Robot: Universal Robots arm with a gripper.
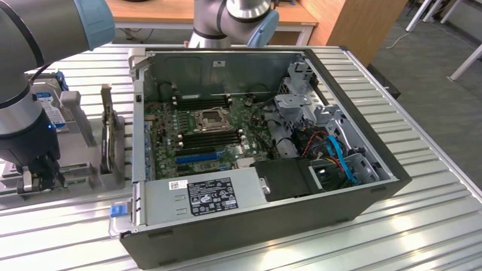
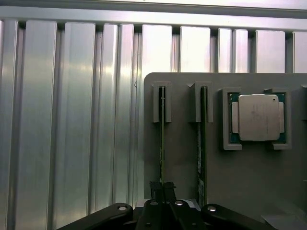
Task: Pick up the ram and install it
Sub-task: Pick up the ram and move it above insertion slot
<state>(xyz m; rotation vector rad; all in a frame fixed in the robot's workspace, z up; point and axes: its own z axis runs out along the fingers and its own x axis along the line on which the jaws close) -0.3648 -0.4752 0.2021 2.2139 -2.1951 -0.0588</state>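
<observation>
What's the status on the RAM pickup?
Gripper jaws shut on ram, edge-on in tray slot. Not lifted. Second stick alongside, apart from jaws.

Robotics lab, aluminium bench [image 1: 437, 226], opened computer case [image 1: 249, 240], wooden desks [image 1: 173, 11]

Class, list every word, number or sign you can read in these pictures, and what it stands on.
No text can be read.
Black label on the grey metal power supply box: print too small.
Small white sticker beside it: too small.
Square silver processor chip: faint marks, unreadable.
</observation>
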